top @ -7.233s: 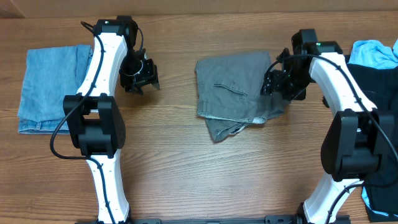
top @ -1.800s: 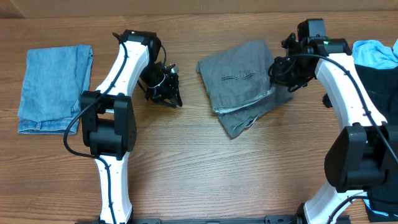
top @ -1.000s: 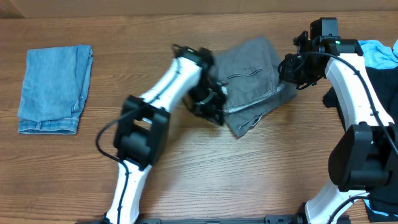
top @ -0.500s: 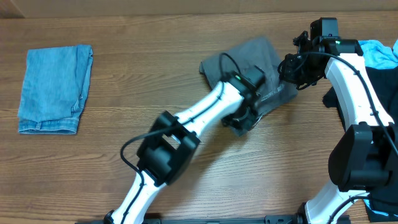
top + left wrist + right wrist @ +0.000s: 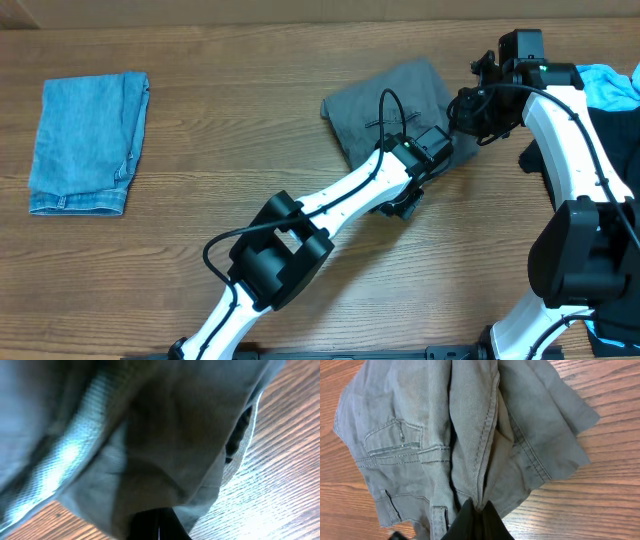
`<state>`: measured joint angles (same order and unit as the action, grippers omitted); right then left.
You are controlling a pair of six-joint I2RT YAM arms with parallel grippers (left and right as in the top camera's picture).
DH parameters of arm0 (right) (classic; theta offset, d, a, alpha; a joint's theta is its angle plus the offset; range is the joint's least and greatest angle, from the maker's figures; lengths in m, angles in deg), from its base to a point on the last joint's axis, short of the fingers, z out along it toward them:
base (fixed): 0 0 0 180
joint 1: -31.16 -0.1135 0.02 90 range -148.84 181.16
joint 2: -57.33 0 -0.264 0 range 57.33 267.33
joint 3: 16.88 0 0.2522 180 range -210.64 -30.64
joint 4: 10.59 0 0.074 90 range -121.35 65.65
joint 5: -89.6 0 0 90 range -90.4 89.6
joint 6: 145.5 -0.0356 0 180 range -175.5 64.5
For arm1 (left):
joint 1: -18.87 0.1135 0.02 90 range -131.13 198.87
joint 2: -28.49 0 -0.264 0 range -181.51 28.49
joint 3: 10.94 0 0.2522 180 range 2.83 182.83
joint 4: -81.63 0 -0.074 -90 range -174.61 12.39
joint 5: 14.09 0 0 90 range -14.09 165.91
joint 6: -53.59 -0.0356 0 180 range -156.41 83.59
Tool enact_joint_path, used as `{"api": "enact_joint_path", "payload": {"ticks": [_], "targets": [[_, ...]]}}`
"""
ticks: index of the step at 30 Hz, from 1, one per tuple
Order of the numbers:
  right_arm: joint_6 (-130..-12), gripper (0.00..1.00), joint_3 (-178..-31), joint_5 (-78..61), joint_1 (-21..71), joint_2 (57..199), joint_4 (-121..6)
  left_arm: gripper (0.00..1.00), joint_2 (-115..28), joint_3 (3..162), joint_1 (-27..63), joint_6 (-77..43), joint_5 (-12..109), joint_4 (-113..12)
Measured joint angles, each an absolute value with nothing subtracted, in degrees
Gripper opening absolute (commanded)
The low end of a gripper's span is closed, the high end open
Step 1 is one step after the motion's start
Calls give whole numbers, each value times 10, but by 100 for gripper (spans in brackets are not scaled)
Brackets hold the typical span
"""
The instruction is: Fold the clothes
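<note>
The grey shorts (image 5: 385,100) lie crumpled at the back middle of the table. My right gripper (image 5: 468,115) is at their right edge. In the right wrist view it (image 5: 479,512) is shut on a raised seam fold of the shorts (image 5: 410,425), beside a pocket and a belt loop. My left arm reaches diagonally across the table, and its gripper (image 5: 408,200) is at the shorts' lower right edge. In the left wrist view the grey fabric (image 5: 150,435) drapes over the shut left gripper (image 5: 159,527). No cloth shows between its fingers.
A folded blue denim garment (image 5: 85,140) lies at the far left. A black garment (image 5: 610,200) and a light blue cloth (image 5: 605,85) sit at the right edge, behind the right arm. Bare wooden table (image 5: 200,220) lies in front of the shorts.
My left arm has swung right, from the shorts' left side to their lower right edge, with its jaws closing. The right gripper has closed on the fold and risen a little.
</note>
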<state>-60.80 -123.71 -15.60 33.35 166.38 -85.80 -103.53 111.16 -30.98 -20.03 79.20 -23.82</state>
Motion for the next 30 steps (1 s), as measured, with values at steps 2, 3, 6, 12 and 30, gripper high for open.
{"api": "enact_joint_path", "payload": {"ticks": [2,3,6,12,30], "targets": [[-607,4,-1237,-156,334,1664,-859,4,-1020,1110,-310,-197,801,-244],[-606,4,-1237,-156,334,1664,-859,4,-1012,1109,-310,-195,804,-247],[-604,4,-1237,-156,334,1664,-859,4,-980,1109,-309,-183,811,-260],[-604,4,-1237,-156,334,1664,-859,4,-964,1099,-309,-164,818,-285],[-598,29,-1237,-155,334,1664,-865,4,-964,961,-298,-148,822,-379]]}}
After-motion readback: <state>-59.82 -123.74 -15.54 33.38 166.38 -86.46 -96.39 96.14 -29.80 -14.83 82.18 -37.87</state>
